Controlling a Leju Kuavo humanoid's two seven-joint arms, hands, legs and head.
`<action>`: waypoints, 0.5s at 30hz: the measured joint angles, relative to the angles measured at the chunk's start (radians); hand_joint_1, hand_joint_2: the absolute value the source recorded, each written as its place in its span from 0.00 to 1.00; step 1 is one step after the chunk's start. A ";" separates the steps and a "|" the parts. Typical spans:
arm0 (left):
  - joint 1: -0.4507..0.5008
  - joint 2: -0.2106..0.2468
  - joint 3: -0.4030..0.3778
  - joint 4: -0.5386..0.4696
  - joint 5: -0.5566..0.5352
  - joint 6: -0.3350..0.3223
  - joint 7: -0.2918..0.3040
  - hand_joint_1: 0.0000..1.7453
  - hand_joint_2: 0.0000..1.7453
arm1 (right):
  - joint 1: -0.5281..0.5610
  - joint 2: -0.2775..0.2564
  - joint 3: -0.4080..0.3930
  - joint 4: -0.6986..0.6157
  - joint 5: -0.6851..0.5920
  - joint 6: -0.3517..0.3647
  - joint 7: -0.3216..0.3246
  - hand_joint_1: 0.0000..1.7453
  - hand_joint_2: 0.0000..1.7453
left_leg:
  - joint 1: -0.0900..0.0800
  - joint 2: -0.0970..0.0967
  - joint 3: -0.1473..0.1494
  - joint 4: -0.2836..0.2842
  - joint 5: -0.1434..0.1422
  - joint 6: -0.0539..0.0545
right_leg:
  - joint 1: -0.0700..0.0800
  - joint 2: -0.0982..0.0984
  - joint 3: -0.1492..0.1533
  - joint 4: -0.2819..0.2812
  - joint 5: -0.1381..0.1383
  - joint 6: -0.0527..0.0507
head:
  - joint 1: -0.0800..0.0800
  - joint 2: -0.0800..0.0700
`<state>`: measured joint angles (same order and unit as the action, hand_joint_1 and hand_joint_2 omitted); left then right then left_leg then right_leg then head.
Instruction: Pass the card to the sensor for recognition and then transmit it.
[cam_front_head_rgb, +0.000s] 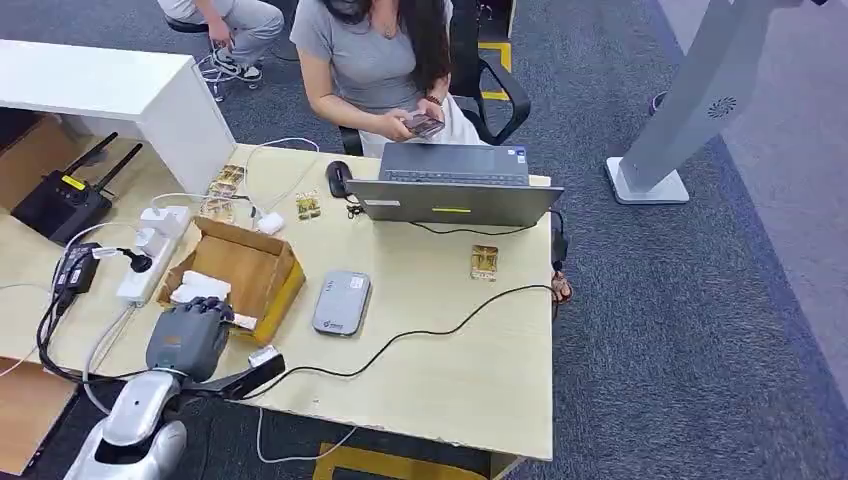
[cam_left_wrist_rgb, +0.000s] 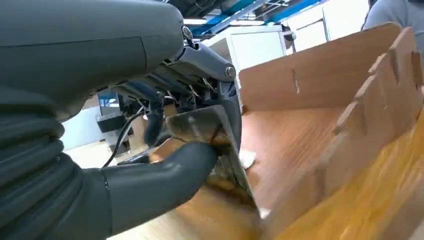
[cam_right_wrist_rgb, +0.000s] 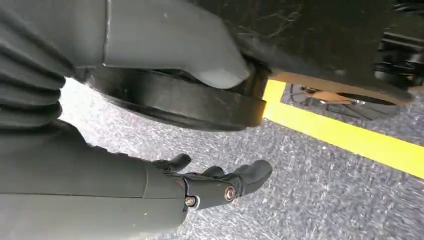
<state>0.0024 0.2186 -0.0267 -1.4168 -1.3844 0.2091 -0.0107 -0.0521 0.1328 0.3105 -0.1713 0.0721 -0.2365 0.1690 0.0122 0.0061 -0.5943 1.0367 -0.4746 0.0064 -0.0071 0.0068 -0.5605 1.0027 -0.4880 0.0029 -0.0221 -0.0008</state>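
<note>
Card (cam_left_wrist_rgb: 215, 150) sits pinched between the thick thumb and the darker fingers of your left hand (cam_front_head_rgb: 190, 337); in the left wrist view you see it as a shiny, glossy rectangle, tilted, held over the inside of the open cardboard box (cam_front_head_rgb: 240, 268). From the head view, your left hand is at the near left edge of the table (cam_front_head_rgb: 440, 350), right against the near side of that box, with white items lying in the box just beyond the fingers.

The grey sensor (cam_front_head_rgb: 341, 302) lies flat on the table just to the right of the box, with a black cable (cam_front_head_rgb: 430, 335) curving past its near side toward the table's right edge. Further right and a little farther away you have another gold card (cam_front_head_rgb: 484, 262) lying alone on the tabletop. More gold cards (cam_front_head_rgb: 308, 205) lie at the far left, near a black mouse (cam_front_head_rgb: 338, 178). An open laptop (cam_front_head_rgb: 455, 187) stands at the far edge, and a person (cam_front_head_rgb: 375, 50) sits behind it holding a phone (cam_front_head_rgb: 424, 125).

Your right hand (cam_right_wrist_rgb: 220, 182) hangs low over grey carpet beside a yellow floor line (cam_right_wrist_rgb: 350, 137), holding nothing, its fingers loosely apart.
</note>
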 joint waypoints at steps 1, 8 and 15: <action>0.000 0.000 0.000 0.000 0.002 0.000 0.000 1.00 1.00 | 0.001 0.000 0.001 0.000 0.000 0.000 0.000 0.00 0.00 | 0.000 0.000 0.000 0.000 0.000 0.000 | 0.000 0.000 0.000 0.000 0.000 0.000 | 0.000 0.000; -0.019 -0.013 0.000 0.011 0.019 0.109 -0.035 1.00 1.00 | 0.003 0.000 0.005 0.001 0.011 0.008 0.000 0.00 0.00 | 0.000 0.000 0.000 0.000 0.000 0.000 | 0.000 0.000 -0.001 0.000 0.000 0.000 | 0.000 0.000; -0.203 -0.083 -0.010 0.044 0.006 0.213 -0.046 1.00 1.00 | -0.001 -0.002 0.027 0.002 0.043 0.020 0.004 0.00 0.00 | 0.000 -0.004 -0.001 0.001 0.003 0.002 | 0.000 -0.005 0.001 0.000 0.002 0.000 | 0.000 0.000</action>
<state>-0.2004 0.1354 -0.0362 -1.3733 -1.3783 0.4223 -0.0564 -0.0533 0.1312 0.3380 -0.1698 0.1148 -0.2163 0.1728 0.0118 0.0024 -0.5951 1.0373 -0.4718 0.0084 -0.0073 0.0021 -0.5598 1.0026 -0.4859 0.0028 -0.0225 -0.0008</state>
